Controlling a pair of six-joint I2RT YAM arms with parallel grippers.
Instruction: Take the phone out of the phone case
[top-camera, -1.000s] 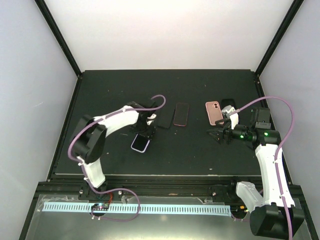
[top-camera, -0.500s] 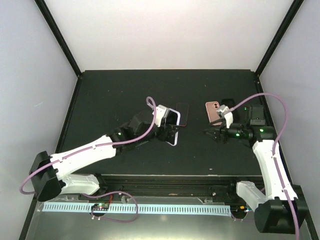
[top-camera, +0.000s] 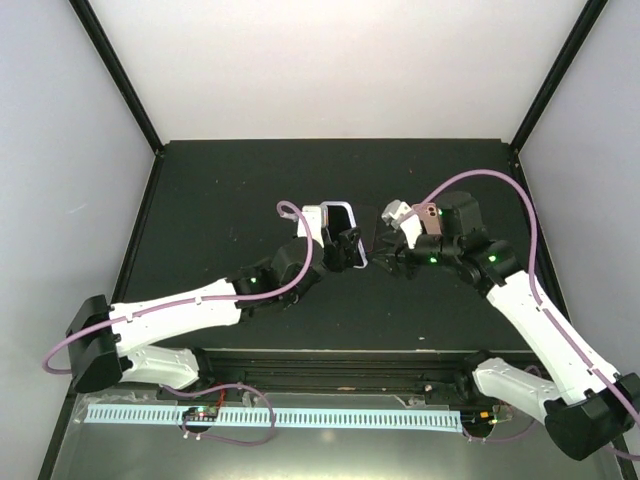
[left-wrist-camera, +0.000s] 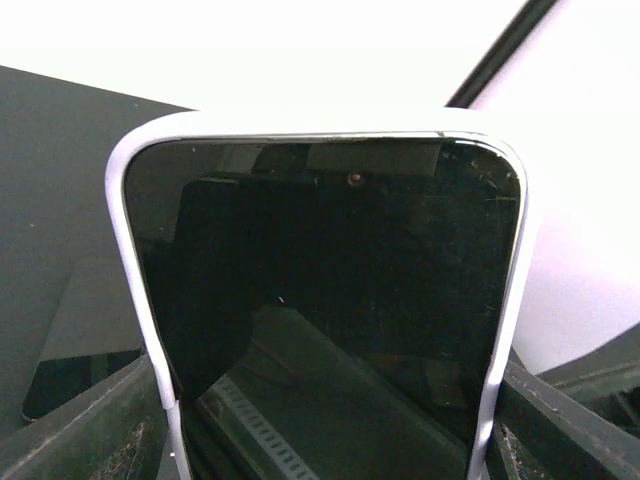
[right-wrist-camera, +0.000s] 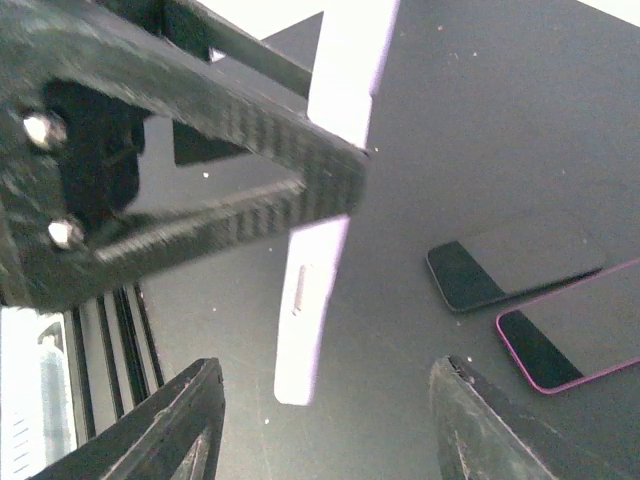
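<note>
Left end effector (top-camera: 347, 250), phone (left-wrist-camera: 320, 300) (spares (right-wrist-camera: 520, 262) beyond)

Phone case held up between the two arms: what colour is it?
The phone case is pale lilac, nearly white; the left wrist view shows it best.

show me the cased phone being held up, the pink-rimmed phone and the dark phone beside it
cased phone (left-wrist-camera: 330, 300): left wrist view, middle of its dark screen
pink-rimmed phone (right-wrist-camera: 580, 332): right wrist view, middle of its screen
dark phone (right-wrist-camera: 508, 265): right wrist view, middle of its screen
</note>
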